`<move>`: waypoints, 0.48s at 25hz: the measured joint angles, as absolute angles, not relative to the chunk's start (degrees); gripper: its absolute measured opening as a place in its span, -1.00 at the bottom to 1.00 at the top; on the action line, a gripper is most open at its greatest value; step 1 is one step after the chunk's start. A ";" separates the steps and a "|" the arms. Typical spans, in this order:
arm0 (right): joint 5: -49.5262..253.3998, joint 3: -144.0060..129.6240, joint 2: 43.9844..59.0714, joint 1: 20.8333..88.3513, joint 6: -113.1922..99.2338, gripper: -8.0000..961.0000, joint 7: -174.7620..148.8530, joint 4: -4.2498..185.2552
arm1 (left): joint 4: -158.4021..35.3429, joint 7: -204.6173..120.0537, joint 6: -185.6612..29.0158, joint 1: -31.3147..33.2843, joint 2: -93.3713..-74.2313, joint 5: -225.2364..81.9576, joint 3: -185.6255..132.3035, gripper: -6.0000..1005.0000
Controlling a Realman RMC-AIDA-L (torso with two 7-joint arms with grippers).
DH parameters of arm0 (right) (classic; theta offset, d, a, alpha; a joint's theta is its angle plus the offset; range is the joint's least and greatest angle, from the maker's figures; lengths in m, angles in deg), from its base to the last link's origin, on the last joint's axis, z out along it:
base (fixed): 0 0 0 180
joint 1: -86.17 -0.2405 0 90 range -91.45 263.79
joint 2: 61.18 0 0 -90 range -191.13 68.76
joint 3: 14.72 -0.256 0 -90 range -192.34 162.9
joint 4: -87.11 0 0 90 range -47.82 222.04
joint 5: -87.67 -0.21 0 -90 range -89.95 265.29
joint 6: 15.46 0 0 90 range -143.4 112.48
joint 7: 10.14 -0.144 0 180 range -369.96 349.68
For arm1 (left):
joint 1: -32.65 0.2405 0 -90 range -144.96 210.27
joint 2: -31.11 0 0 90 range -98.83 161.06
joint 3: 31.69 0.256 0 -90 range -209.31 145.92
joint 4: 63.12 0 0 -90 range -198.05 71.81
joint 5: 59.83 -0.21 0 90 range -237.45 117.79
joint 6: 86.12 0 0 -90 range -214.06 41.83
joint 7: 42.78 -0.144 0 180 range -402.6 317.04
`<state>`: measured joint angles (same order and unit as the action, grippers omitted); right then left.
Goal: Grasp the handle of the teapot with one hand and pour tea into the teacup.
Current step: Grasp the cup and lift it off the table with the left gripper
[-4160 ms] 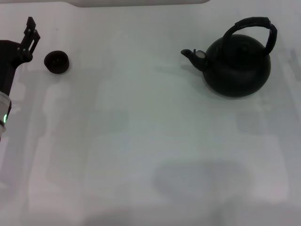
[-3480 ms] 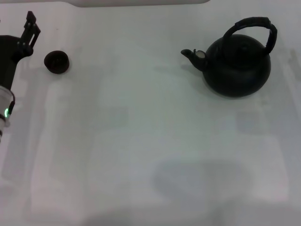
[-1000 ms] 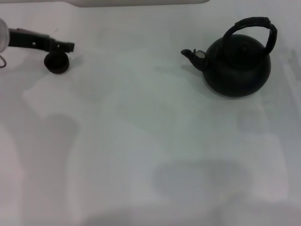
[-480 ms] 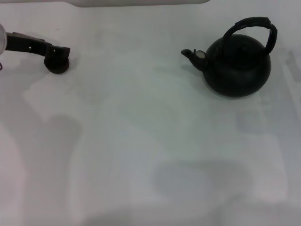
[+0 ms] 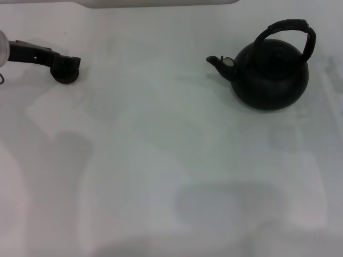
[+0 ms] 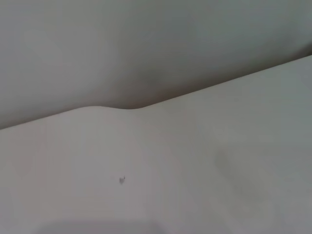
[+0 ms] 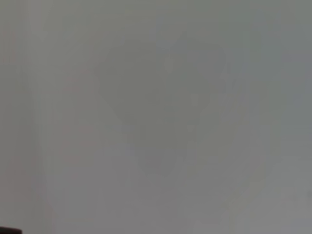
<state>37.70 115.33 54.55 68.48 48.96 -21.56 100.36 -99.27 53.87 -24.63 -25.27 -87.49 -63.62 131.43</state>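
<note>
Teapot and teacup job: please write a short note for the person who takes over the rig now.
Left gripper: at the teacup on the table's far left; open or shut cannot be told.
Right gripper: not in view.
Teapot: upright at far right, spout toward the cup, far from it.
Handle: nothing holds it.
Done: no grasp of the handle, no pouring.
Left: grasp the handle, bring pot and cup together, pour.

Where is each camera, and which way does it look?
Head view: on the robot's head, looking down at the table, teapot, teacup; the left gripper reaches the cup.
Left wrist view: on the left arm, facing the bare table and its far edge; no fingers show.
Right wrist view: on the right arm, facing bare surface only.
Shared: head and left wrist views both show the table.
</note>
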 joint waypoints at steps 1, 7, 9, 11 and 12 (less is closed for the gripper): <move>37.69 115.29 54.53 68.47 48.96 0.82 -21.56 100.33 | -99.09 53.83 -24.94 -25.27 -87.55 -63.57 131.43 0.72; 37.64 114.93 54.48 68.52 48.96 0.82 -21.57 100.10 | -98.09 53.76 -25.81 -25.27 -87.49 -63.64 131.43 0.72; 37.63 114.91 54.48 68.51 48.96 0.82 -21.57 100.09 | -97.96 53.75 -26.26 -25.26 -87.50 -63.58 131.43 0.72; 37.62 114.91 54.48 68.47 48.99 0.82 -21.57 100.07 | -97.74 53.74 -26.65 -25.26 -87.53 -63.56 131.43 0.72; 37.61 114.91 54.48 68.46 49.02 0.82 -21.57 100.06 | -97.67 53.74 -26.85 -25.26 -87.53 -63.56 131.43 0.72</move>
<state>37.61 114.91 54.48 68.46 49.02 -21.57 100.06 -97.67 53.74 -26.85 -25.26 -87.53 -63.56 131.43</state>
